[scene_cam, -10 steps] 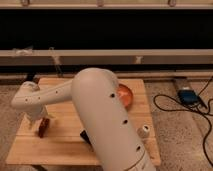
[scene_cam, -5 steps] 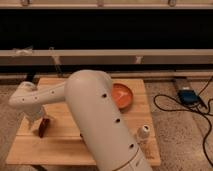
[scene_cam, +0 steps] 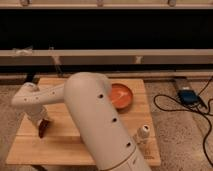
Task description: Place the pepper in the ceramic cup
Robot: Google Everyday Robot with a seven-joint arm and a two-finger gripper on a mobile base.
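One pincer sits low at the tabletop's left side, right over the pepper, its long axis slanting nearward; it is partly open and closing.

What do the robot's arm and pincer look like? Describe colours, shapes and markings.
The arm is built of thick, smooth, rounded white segments, with small dark round dots spaced along its casing. No cables show on it. The pincer, at the arm's end near the left edge of the wooden table in the camera view, has the same white casing.
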